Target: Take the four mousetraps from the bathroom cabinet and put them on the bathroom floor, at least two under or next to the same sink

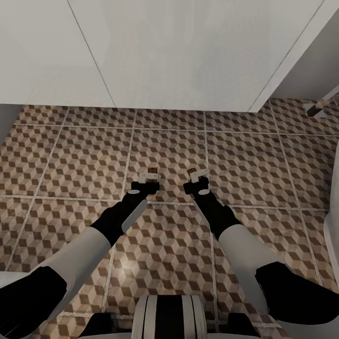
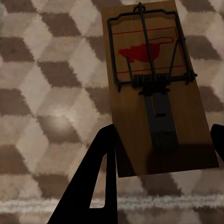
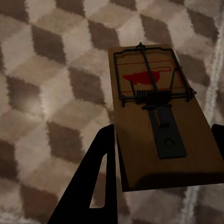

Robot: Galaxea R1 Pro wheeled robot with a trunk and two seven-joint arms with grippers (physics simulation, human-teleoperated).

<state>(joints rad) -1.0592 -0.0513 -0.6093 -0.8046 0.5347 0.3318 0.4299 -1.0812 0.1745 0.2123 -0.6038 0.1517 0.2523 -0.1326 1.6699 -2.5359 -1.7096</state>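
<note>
Patterned bathroom floor [image 1: 263, 160] spreads below us, white panels at the far side. We hold both arms out low over the tiles. Our left tool [image 1: 151, 175] grips one mousetrap [image 2: 154, 88] by its near end; our right tool [image 1: 197, 174] grips another mousetrap [image 3: 156, 116] likewise. We judge this the placing step: next, lower each trap flat, then release.

bare bathroom floor [image 1: 84, 155] ahead, white vanity [image 1: 179, 52] probably beyond
</note>
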